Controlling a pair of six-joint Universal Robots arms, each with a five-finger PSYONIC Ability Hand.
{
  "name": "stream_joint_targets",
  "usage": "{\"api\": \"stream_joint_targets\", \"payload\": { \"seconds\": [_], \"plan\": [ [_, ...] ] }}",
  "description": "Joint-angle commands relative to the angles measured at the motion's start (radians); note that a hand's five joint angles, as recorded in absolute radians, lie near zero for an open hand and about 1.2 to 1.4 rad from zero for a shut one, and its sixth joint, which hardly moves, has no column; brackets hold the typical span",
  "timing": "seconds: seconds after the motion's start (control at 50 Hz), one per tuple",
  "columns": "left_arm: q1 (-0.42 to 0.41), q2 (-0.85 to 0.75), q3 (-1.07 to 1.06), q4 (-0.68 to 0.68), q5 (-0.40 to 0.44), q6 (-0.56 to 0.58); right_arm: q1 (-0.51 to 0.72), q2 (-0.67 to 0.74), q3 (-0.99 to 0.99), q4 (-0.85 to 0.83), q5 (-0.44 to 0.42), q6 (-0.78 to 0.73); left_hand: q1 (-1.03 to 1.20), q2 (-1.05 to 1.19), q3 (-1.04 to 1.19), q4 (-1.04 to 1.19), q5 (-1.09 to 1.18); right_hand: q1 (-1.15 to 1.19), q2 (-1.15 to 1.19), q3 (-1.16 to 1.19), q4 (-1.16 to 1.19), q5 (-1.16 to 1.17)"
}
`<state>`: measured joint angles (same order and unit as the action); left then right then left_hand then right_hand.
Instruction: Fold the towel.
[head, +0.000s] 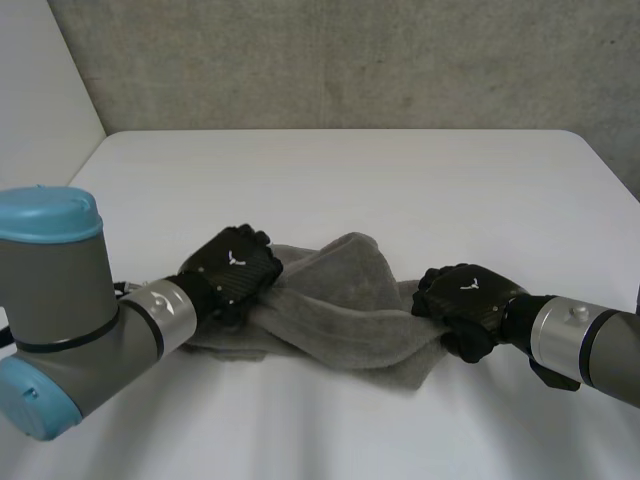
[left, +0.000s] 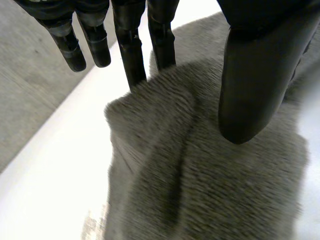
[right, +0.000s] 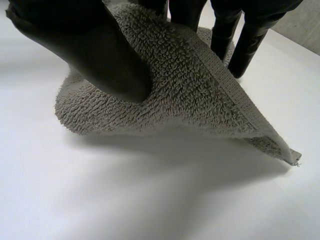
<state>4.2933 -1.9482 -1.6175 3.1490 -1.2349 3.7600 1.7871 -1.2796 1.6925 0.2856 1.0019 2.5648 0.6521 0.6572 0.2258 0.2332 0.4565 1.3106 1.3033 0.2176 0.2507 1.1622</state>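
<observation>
A grey towel (head: 340, 310) lies bunched in a long strip across the white table (head: 350, 180), between my two hands. My left hand (head: 232, 265) is at the towel's left end. In the left wrist view its fingers (left: 132, 55) are straight, with a fold of the towel (left: 210, 185) up against two of them and the thumb (left: 255, 75) standing apart above the cloth. My right hand (head: 465, 300) is at the right end. In the right wrist view its thumb (right: 90, 45) pinches the towel's edge (right: 200, 95) against the fingers, and a corner hangs clear of the table.
A grey wall runs behind the table's far edge. A pale panel stands at the far left.
</observation>
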Motion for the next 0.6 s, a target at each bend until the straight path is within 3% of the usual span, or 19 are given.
{"api": "stream_joint_targets", "payload": {
  "seconds": [0.02, 0.16, 0.34, 0.6],
  "plan": [
    [0.000, -0.023, 0.082, -0.001, -0.001, 0.001, 0.000, -0.001, 0.004, -0.005, 0.000, 0.000, -0.033, -0.039, -0.051, -0.059, -0.012, 0.086, 0.093, -0.043, -0.076, 0.060],
    [0.000, -0.158, 0.175, -0.020, -0.001, 0.015, 0.000, 0.005, 0.004, -0.011, 0.000, 0.000, -0.025, -0.030, -0.051, -0.059, -0.004, 0.086, 0.093, -0.043, -0.076, 0.060],
    [-0.003, -0.178, 0.191, -0.080, 0.009, 0.017, -0.002, 0.006, 0.001, -0.002, 0.000, -0.002, 0.011, 0.005, -0.051, -0.059, 0.032, 0.086, 0.093, -0.043, -0.076, 0.060],
    [-0.004, -0.239, 0.245, -0.080, 0.012, 0.018, -0.002, 0.008, 0.001, 0.000, 0.006, -0.002, -0.151, -0.156, -0.051, -0.059, -0.130, 0.086, 0.093, -0.043, -0.076, 0.060]
  ]
}}
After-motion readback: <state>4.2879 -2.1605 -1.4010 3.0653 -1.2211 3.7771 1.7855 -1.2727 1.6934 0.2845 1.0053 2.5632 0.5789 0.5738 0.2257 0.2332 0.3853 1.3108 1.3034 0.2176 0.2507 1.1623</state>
